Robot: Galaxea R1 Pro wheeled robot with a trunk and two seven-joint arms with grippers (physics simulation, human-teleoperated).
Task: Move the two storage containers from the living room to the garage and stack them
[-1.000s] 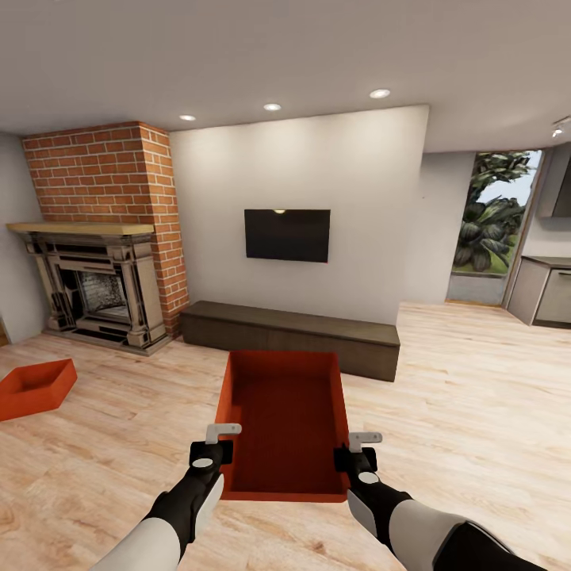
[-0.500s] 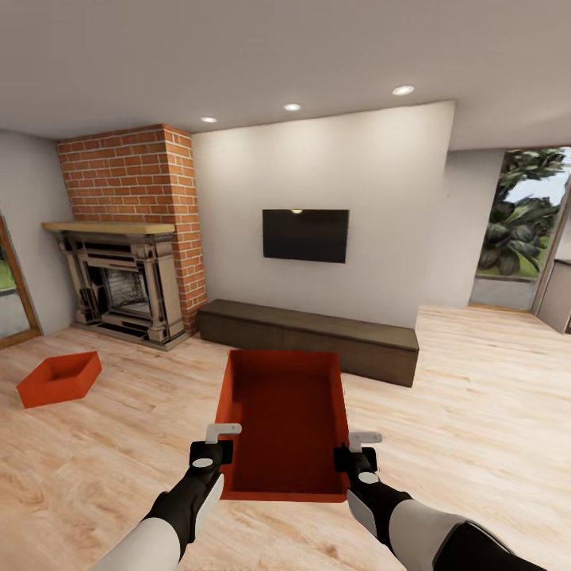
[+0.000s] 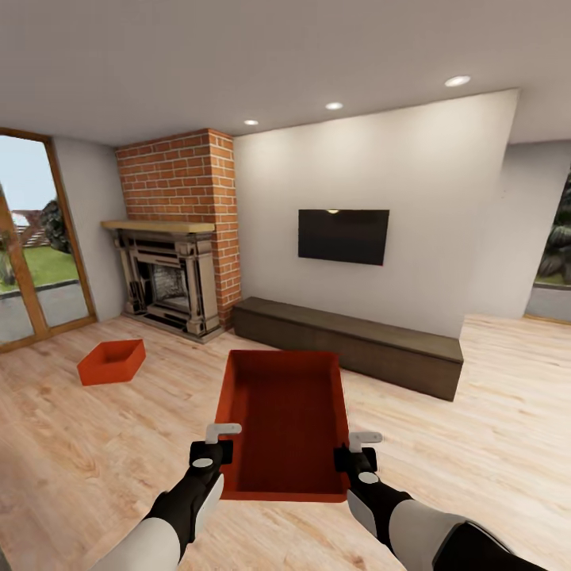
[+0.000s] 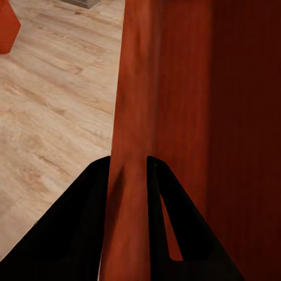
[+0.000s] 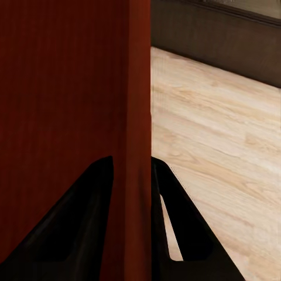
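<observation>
Container one [image 3: 285, 424] hangs above the wood floor [image 3: 476, 428] between both arms: the left gripper [image 3: 220, 446] is clamped on its left wall, the right gripper [image 3: 358, 449] on its right wall. Its twin [image 3: 112, 362] sits far left on the planks, near the brick fireplace [image 3: 176, 230].

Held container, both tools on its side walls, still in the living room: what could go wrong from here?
1. Each tool, left tool and right tool, pinches only a thin side wall of the held container near its close end; the far end overhangs and may sag or slip.
2. The box blocks the floor view ahead; the low cabinet stands close.
3. The second container sits on the floor: a later trip is needed.
</observation>
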